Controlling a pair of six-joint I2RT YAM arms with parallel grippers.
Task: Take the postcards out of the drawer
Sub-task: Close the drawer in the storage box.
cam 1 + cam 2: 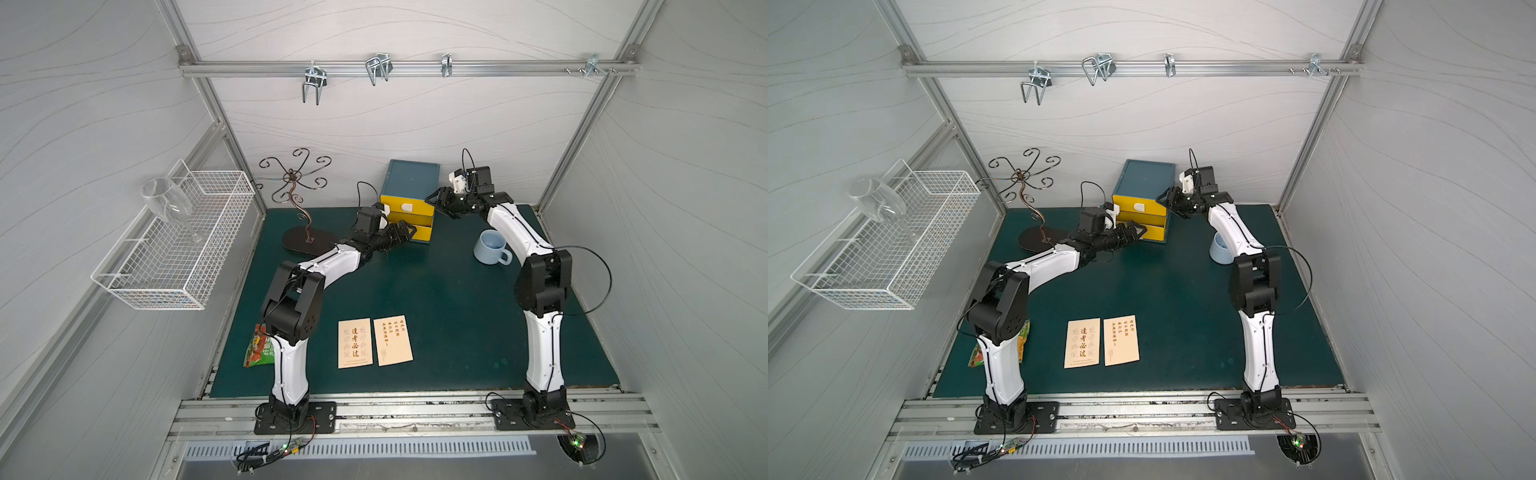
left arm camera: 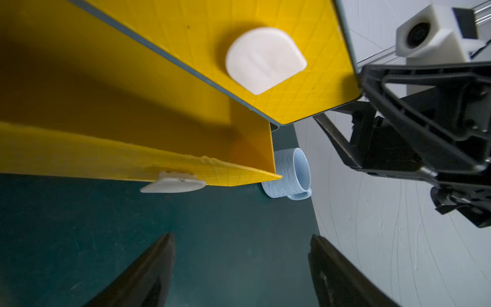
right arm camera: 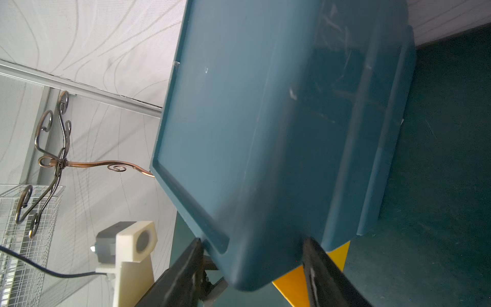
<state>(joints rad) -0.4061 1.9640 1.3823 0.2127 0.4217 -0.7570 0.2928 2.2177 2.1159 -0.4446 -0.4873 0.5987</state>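
snack packet [image 1: 257,347]: front-left edge of mat [image 1: 436,332], partly behind left arm [image 1: 289,361]
postcards [image 1: 354,343]: two, side by side, front-centre mat, well apart from cabinet [image 1: 413,176]
left gripper [image 1: 409,231]: spread, at open bottom drawer [image 1: 424,233]
right gripper [image 1: 436,203]: clamped on cabinet's upper front corner
mug [image 1: 490,247]: near cabinet, right

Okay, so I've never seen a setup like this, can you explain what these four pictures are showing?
Two white-and-black robot arms stand at a dark green mat. Two pictures look down from one camera head overhead; the other two come from small cameras on the arms' wrists. On the mat lie two cream postcards with orange-brown characters, a pale blue mug, a green-and-orange snack packet and a blue plastic box with yellow drawers, its lower drawer pulled out. The left tool, the arm's two-fingered pincer, hangs open and empty before that drawer. The right tool clamps the box's top corner, apparently steadying it. Neither holds a card.
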